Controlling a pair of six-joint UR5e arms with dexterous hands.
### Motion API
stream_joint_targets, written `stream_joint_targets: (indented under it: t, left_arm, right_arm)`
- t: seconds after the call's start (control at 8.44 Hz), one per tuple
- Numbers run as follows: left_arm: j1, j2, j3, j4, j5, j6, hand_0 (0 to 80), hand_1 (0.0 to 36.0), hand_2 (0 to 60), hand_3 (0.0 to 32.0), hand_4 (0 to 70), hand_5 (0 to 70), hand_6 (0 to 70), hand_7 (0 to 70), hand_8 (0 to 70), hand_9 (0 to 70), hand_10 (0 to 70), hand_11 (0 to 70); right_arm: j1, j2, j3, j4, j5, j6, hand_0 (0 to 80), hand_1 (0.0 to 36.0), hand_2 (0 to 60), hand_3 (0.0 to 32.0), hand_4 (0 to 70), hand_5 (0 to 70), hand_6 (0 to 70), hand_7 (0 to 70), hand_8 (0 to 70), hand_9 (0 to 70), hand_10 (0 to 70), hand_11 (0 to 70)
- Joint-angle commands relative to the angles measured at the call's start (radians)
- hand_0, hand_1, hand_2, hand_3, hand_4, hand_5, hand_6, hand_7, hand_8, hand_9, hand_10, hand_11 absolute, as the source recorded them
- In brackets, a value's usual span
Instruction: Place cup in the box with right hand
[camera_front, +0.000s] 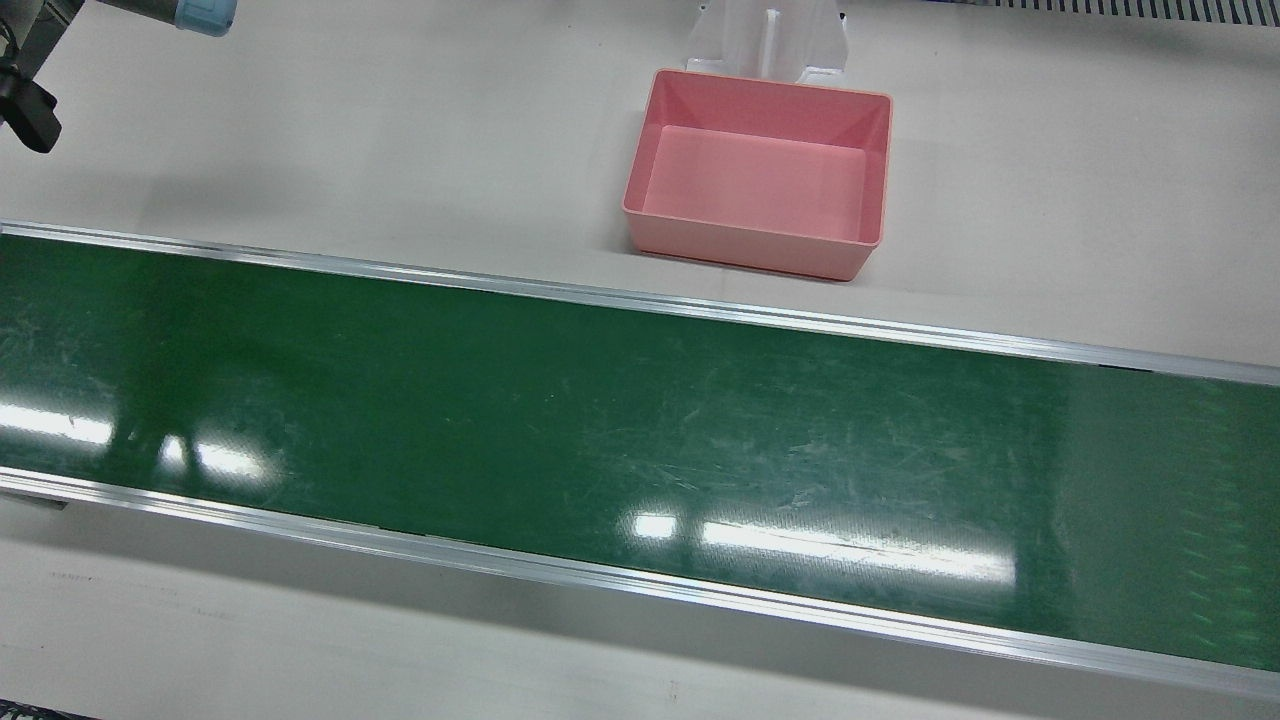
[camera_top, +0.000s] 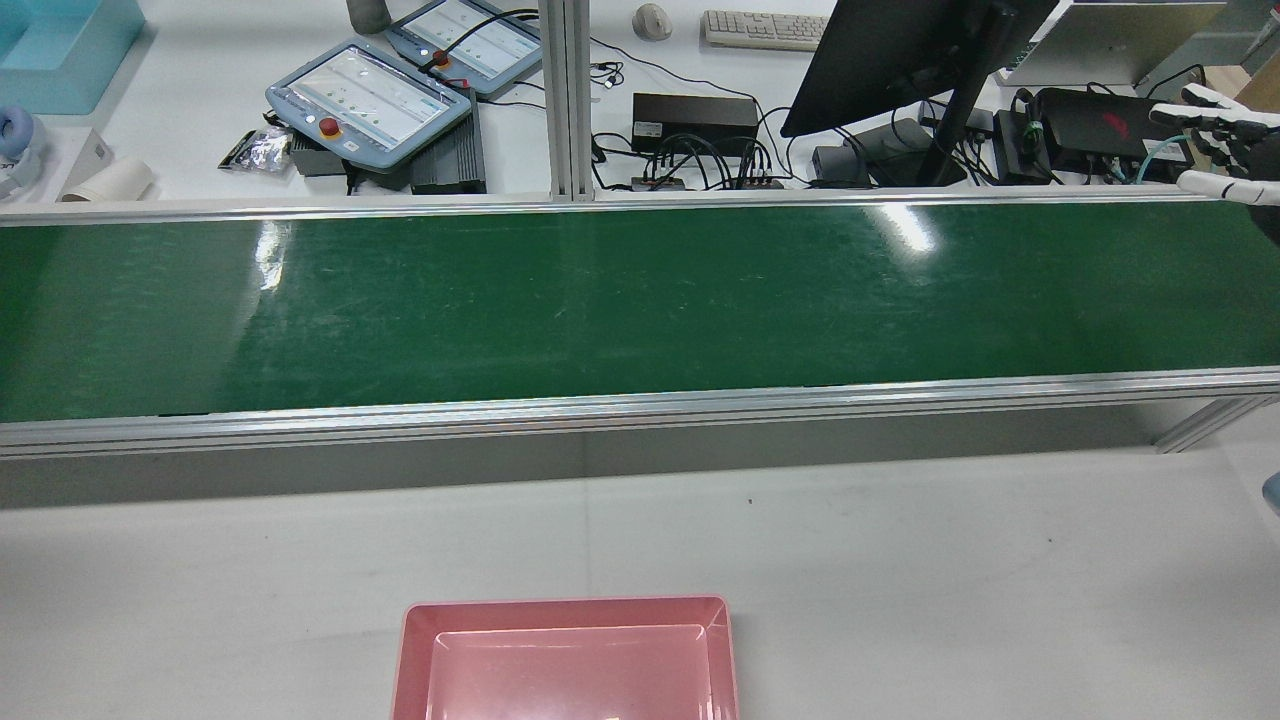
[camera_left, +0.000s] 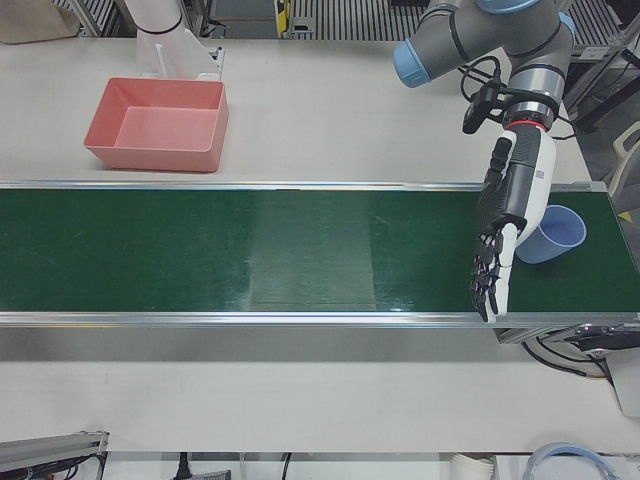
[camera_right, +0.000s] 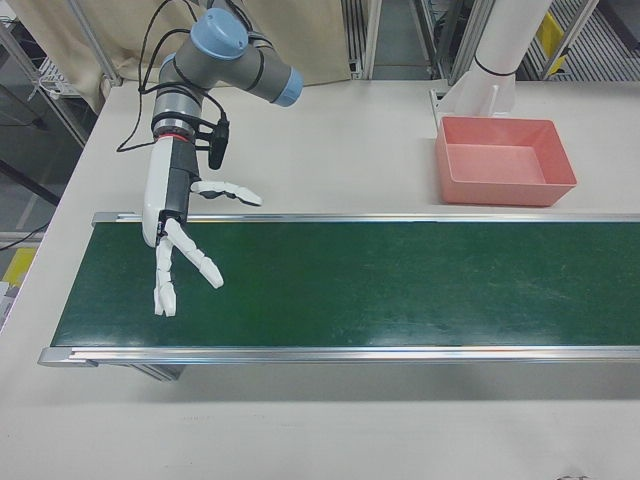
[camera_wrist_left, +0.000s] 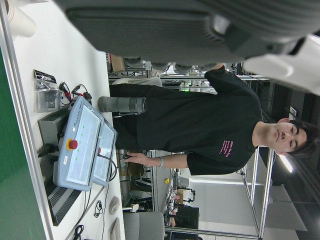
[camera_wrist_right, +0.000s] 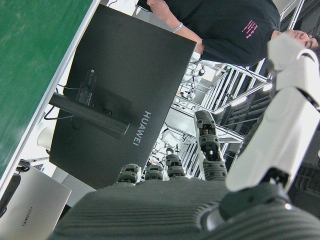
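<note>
Running across the white bench (camera_front: 300, 130) is a green conveyor belt (camera_front: 600, 420) with aluminium side rails, its surface scuffed and reflecting ceiling lights. Item: pink box (camera_front: 760, 170), rectangular, open-topped, nothing inside, standing on the bench on the robot's side of the belt, near the middle of the station and just in front of a white pedestal (camera_front: 768, 35). Item: blue cup (camera_left: 552, 234), seen only in the left-front view, standing upright on the belt at the left arm's end, its mouth up, partly hidden behind the left hand (camera_left: 500, 240); whether the two touch cannot be told. Left hand: dark-palmed with white back, held nearly level over the belt, fingers loosely extended and apart, holding nothing. Item: right hand (camera_right: 175, 235), white, at the opposite end of the belt, well apart from both cup and box; fingers (camera_right: 165, 285) spread wide and pointing nearly level across the belt, one (camera_right: 228, 190) sticking out sideways over the rail, nothing held. Beyond the belt, in the rear view: two teach pendants (camera_top: 370, 95), a black monitor (camera_top: 900, 50), a keyboard (camera_top: 765, 28), cabling. A person in a black T-shirt (camera_wrist_left: 210, 130) appears in the left hand view.
</note>
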Motion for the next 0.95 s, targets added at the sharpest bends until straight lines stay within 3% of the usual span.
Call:
stream_joint_targets:
  t: [0.0, 0.12, 0.24, 0.36, 0.47, 0.59, 0.71, 0.83]
  left_arm:
    - [0.0, 0.0, 0.0, -0.002, 0.0, 0.0, 0.0, 0.0, 0.0, 0.0, 0.0, 0.0, 0.0, 0.0, 0.0, 0.0, 0.0, 0.0]
    - [0.0, 0.0, 0.0, 0.0, 0.0, 0.0, 0.0, 0.0, 0.0, 0.0, 0.0, 0.0, 0.0, 0.0, 0.0, 0.0, 0.0, 0.0]
    - [0.0, -0.002, 0.0, 0.0, -0.001, 0.0, 0.0, 0.0, 0.0, 0.0, 0.0, 0.0, 0.0, 0.0, 0.0, 0.0, 0.0, 0.0]
    - [0.0, 0.0, -0.001, 0.0, 0.0, 0.0, 0.0, 0.0, 0.0, 0.0, 0.0, 0.0, 0.0, 0.0, 0.0, 0.0, 0.0, 0.0]
    - [0.0, 0.0, -0.001, 0.0, 0.0, 0.0, 0.0, 0.0, 0.0, 0.0, 0.0, 0.0, 0.0, 0.0, 0.0, 0.0, 0.0, 0.0]
    - [0.001, 0.0, -0.001, 0.0, 0.0, 0.0, 0.0, 0.0, 0.0, 0.0, 0.0, 0.0, 0.0, 0.0, 0.0, 0.0, 0.0, 0.0]
    - [0.0, 0.0, -0.001, 0.0, -0.001, 0.0, 0.0, 0.0, 0.0, 0.0, 0.0, 0.0, 0.0, 0.0, 0.0, 0.0, 0.0, 0.0]
    - [0.0, -0.002, -0.001, 0.0, -0.001, 0.0, 0.0, 0.0, 0.0, 0.0, 0.0, 0.0, 0.0, 0.0, 0.0, 0.0, 0.0, 0.0]
  right_arm:
    - [-0.028, 0.025, -0.026, 0.067, 0.002, -0.012, 20.4, 5.8, 28.0, 0.0, 14.8, 1.0, 3.7, 14.5, 0.9, 5.4, 3.7, 5.8]
    - [-0.043, 0.025, -0.025, 0.067, 0.002, -0.014, 0.0, 1.6, 25.7, 0.0, 18.9, 0.0, 3.7, 16.2, 0.4, 5.3, 3.4, 4.8]
    - [-0.046, 0.025, -0.022, 0.066, 0.002, -0.017, 0.0, 0.0, 22.8, 0.0, 26.1, 0.0, 4.0, 19.7, 0.0, 5.0, 2.7, 2.9]
    - [-0.046, 0.025, -0.022, 0.055, 0.001, -0.018, 34.2, 2.7, 8.4, 0.0, 21.8, 1.0, 3.7, 17.5, 0.4, 5.2, 2.5, 4.1]
    - [-0.046, 0.025, -0.022, 0.055, 0.001, -0.017, 46.2, 5.9, 0.0, 1.4, 19.1, 2.6, 3.1, 14.2, 0.2, 4.2, 2.4, 4.5]
    - [-0.051, 0.027, -0.022, 0.052, -0.001, -0.02, 45.3, 13.9, 20.3, 6.8, 8.6, 3.6, 2.1, 11.4, 0.0, 1.6, 2.2, 4.7]
    - [-0.051, 0.027, -0.023, 0.052, -0.001, -0.02, 47.6, 13.1, 11.0, 16.4, 7.2, 4.1, 1.0, 9.7, 0.0, 0.5, 2.3, 5.0]
    - [-0.051, 0.026, -0.023, 0.052, -0.001, -0.02, 47.7, 14.6, 14.6, 20.2, 5.1, 4.3, 0.6, 9.1, 0.0, 0.4, 2.3, 5.0]
